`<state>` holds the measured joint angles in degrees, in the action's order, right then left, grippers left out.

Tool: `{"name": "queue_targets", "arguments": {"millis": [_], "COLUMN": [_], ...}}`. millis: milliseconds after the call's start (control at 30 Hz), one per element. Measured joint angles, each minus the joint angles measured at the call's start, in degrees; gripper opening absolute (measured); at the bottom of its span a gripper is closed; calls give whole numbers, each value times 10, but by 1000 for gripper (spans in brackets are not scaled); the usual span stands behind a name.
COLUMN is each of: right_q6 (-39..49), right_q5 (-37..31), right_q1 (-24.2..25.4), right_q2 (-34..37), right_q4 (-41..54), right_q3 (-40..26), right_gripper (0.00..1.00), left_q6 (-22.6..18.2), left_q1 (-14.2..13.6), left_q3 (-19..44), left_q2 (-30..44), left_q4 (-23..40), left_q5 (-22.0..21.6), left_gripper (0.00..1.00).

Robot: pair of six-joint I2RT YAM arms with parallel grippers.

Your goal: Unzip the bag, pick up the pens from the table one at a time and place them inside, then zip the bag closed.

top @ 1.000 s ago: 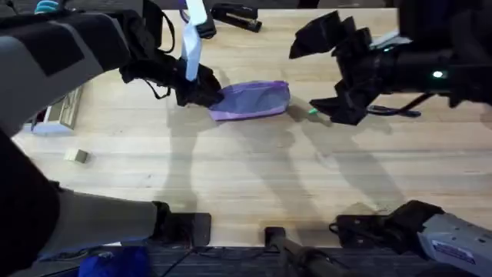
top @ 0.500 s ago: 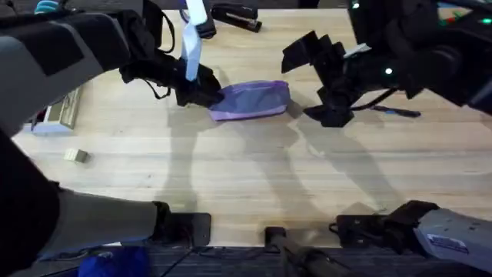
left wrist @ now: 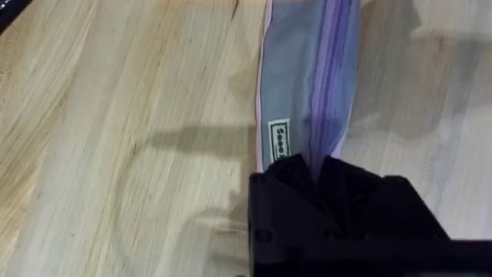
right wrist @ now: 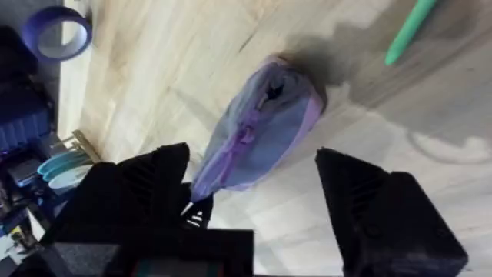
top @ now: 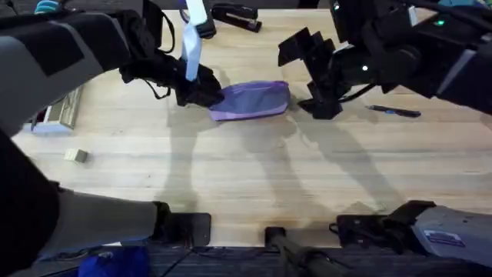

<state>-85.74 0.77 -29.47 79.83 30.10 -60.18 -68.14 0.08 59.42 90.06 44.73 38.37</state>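
Observation:
The lavender and grey-blue bag [top: 252, 100] lies on the table [top: 246, 177], its zipper running along the top. My left gripper [top: 198, 88] is shut on the bag's left end; in the left wrist view the bag [left wrist: 304, 77] runs away from that gripper [left wrist: 317, 171]. My right gripper [top: 311, 73] hangs open just off the bag's right end. In the right wrist view the bag [right wrist: 257, 127] lies ahead between the spread fingers [right wrist: 150, 188], with the green pen [right wrist: 411, 27] beyond it. The dark pen [top: 393, 111] lies to the right.
A black stapler [top: 234, 15] rests at the table's far edge. A small pale block [top: 75, 155] and some clutter [top: 54, 115] sit at the left. A purple tape roll [right wrist: 55, 31] lies off the table's far side. Bare wood spreads in front of the bag.
My right gripper has moved left and down, closing in on the bag's right end and covering the green pen in the overhead view. The left gripper and bag have stayed put.

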Motion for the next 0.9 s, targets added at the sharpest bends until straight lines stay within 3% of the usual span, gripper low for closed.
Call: {"name": "queue_targets", "arguments": {"millis": [600, 900], "right_q6": [-19, -35], "right_q5": [-6, -15], "right_q1": [-2, -13], "right_q2": [39, 49], "right_q4": [-56, -68], "right_q3": [0, 0], "right_gripper": [994, 935], "left_q6": [0, 0], "left_q1": [0, 0], "left_q3": [0, 0], "left_q2": [0, 0], "left_q4": [0, 0], "left_q5": [0, 0], "left_gripper": [42, 42]}}
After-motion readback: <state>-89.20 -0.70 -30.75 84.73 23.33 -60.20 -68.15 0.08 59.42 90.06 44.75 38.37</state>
